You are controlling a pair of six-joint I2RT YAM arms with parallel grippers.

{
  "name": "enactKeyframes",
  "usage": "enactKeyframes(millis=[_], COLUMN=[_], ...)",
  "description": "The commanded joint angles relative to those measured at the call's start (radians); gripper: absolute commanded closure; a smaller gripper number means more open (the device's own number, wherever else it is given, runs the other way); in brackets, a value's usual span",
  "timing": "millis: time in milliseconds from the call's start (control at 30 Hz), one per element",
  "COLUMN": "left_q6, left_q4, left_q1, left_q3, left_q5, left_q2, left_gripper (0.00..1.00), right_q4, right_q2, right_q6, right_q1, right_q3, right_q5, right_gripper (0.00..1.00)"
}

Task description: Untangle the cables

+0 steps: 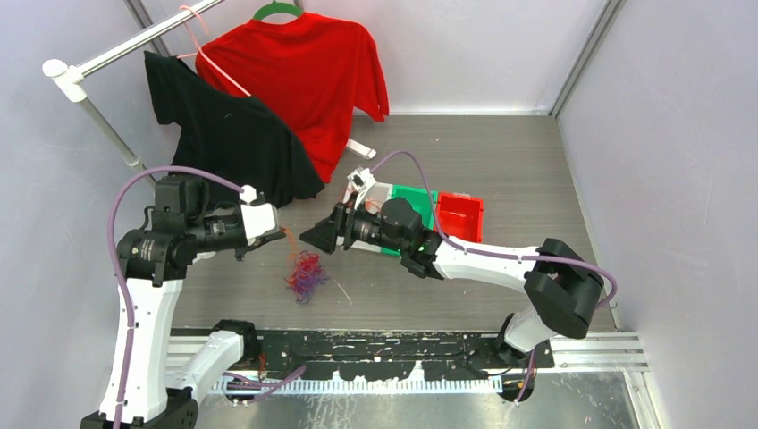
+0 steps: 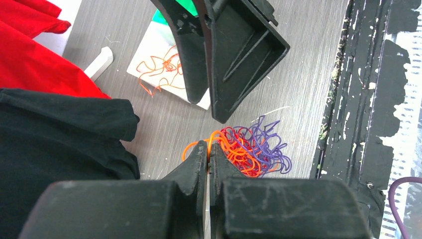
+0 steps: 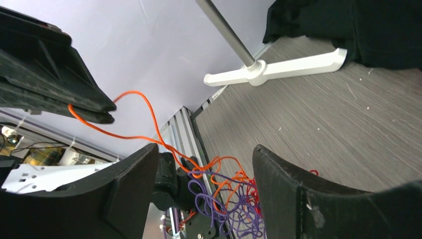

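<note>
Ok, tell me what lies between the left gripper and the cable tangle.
One orange cable, pinched in the shut left gripper, runs to the tangle; nothing else spans it. The right wrist view shows this.

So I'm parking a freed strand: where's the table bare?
Bare grey tabletop right of the red plastic bin and behind it. Crowded around the orange-red-purple cable tangle between left end effector and right end effector, and by the black T-shirt.

You get bright, even, diffuse light with soft shadows. Wrist views blur the nearest fingers [image 3: 74, 204]; the table [image 3: 348, 114] reads sharp.
</note>
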Motion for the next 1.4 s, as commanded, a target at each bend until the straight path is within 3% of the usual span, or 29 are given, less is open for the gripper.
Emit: enactKeyframes(millis=[0,800,1133,1367], left_q6=[0.048,0.038,-0.058,-0.151], left_q4=[-0.007,0.030,0.063,0.190], left_q1=[-0.006,-0.015,-0.020,-0.020], left_q3=[0.041,0.038,0.139,0.198], left_q5=[0.056,0.070,0.090,0.074], left_q2=[-0.001,0.000,0.028,0.027], left_gripper=[1.00,1.00,1.00,1.00], right_q4=[0.052,0.001,-0.021,-0.016], right_q2=[-0.007,0.128,0.312,0.362], right_q6=[-0.001,-0.026,-0.091,-0.149], right_q1=[0.000,0.031,0.051,0.070], right_q3=[0.078,0.198,0.298,0.255], right_q5=[-0.027,-0.050,0.008,0.100], right_gripper=[0.26,0.28,0.28,0.30])
